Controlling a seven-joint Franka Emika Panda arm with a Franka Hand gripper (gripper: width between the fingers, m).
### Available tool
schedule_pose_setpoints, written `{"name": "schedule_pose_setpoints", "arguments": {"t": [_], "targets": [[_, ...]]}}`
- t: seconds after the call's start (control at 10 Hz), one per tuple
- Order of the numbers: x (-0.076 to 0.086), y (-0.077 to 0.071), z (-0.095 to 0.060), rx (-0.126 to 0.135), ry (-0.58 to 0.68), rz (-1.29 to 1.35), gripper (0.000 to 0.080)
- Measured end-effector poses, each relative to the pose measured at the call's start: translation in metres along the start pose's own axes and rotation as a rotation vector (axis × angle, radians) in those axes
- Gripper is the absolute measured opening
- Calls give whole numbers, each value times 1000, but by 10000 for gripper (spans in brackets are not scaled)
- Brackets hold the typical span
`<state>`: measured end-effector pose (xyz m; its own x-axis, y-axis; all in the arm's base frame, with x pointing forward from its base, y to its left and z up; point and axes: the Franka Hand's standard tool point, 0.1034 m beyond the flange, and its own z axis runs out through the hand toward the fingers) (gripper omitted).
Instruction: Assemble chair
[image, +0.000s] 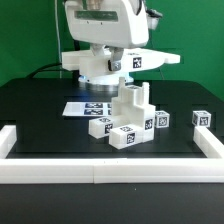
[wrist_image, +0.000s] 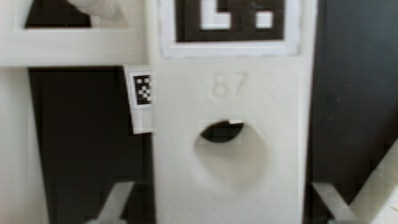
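Right, gripper (wrist_image: 222, 203) first: it's clenched, and the wrist view shows me why. The fingers (wrist_image: 334, 200) sit on either side of a narrow white section of the flat slab (image: 128, 62), so I read that as a firm grasp on the chair's biggest part. I'd say it's taken there because that section is slim enough for the jaws to span. There's a round hole (wrist_image: 222, 131) in the slab just ahead of the grip and a small tag (wrist_image: 139, 90) on its edge. Moving out to the exterior view, the slab hangs under the wrist, clear of the black table (image: 40, 125) and roughly level as far as I can tell. My guess is it's carried high so that it passes over everything below. Directly beneath it stands the upright notched structure (image: 131, 102), with the small blocks (image: 118, 131) bunched touching at its foot. One cube (image: 162, 120) sits near them towards the exterior view's right, and the far cube (image: 202, 118) is well apart beyond it. The marker board (image: 80, 107) lies flat behind the cluster on the exterior view's left, and the border rail (image: 110, 172) runs along the front. The upright's pieces already look joined, so I judge this partly done.
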<state>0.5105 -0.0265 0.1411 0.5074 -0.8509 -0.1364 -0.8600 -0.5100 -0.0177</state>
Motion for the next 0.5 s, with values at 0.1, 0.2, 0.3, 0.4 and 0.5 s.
{"name": "schedule_pose_setpoints", "arguments": {"t": [0.1, 0.2, 0.3, 0.4, 0.5], "targets": [[-12, -8, 2, -22, 19, -55, 289], [-18, -12, 3, -24, 18, -102, 289], [-18, -16, 3, -24, 19, -121, 289], [-16, -22, 4, -22, 22, -167, 289], [-16, -22, 5, -23, 21, -167, 289]]}}
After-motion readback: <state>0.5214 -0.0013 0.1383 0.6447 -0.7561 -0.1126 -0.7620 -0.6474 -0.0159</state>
